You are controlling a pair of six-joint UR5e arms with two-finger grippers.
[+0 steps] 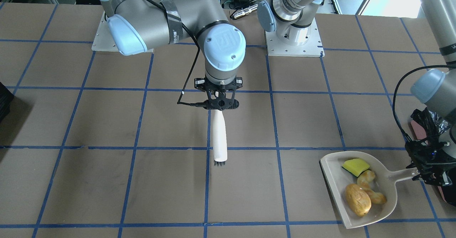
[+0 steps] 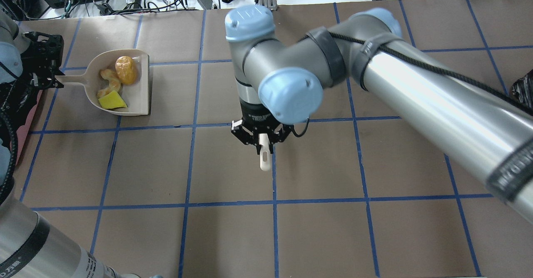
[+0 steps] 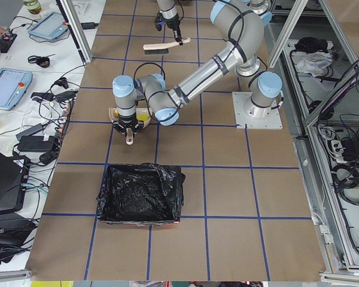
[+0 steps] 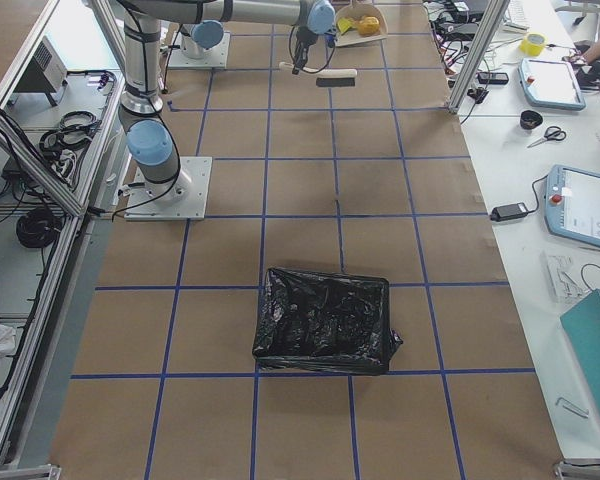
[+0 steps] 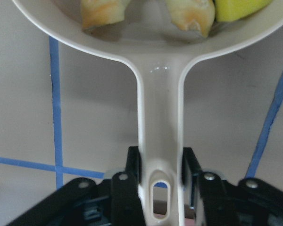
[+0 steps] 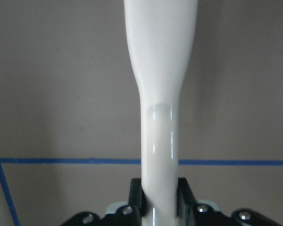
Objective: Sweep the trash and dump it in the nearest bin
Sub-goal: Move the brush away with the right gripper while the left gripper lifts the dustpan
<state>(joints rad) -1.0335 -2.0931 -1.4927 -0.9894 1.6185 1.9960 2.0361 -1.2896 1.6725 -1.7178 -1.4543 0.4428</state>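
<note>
1. Look at your robot's left hand [image 1: 415, 174]. It is pinching the end of the white dustpan [image 1: 335, 174] handle. In the left wrist view one finger presses on each side of the handle.
2. All the trash is inside the dustpan. You can see the yellow wedge [image 1: 356, 166], the golden croissant shape [image 1: 367, 178] and the brown-golden oval lump [image 1: 358, 199].
3. The croissant shape lies in the middle. The lump touches it on one side, and the wedge is just beside it on the other.
4. The flat open edge of the dustpan faces the middle of the bench [image 1: 107, 124]. I cannot tell if the pan sits on the bench or hangs a little above it.
5. The bin [image 3: 140, 194] stands at the end of the bench on the robot's left. It has pink sides and a shiny black bag inside. The left hand is just beside it, but the pan with the trash is over the bench, not over the bin.
6. The right hand [image 1: 221, 102] is pinching the white brush [image 1: 219, 134] by the thin end of its handle (the wrist view shows the fingers tight on both sides).
7. The brush points away from the robot and lies about flat. Its dark bristles [image 1: 219, 163] are at the far end and point down.
8. The right hand and brush are over the middle of the bench, well apart from the dustpan.
9. Another bin [image 4: 325, 320] with a black bag stands far off at the other end of the bench.
</note>
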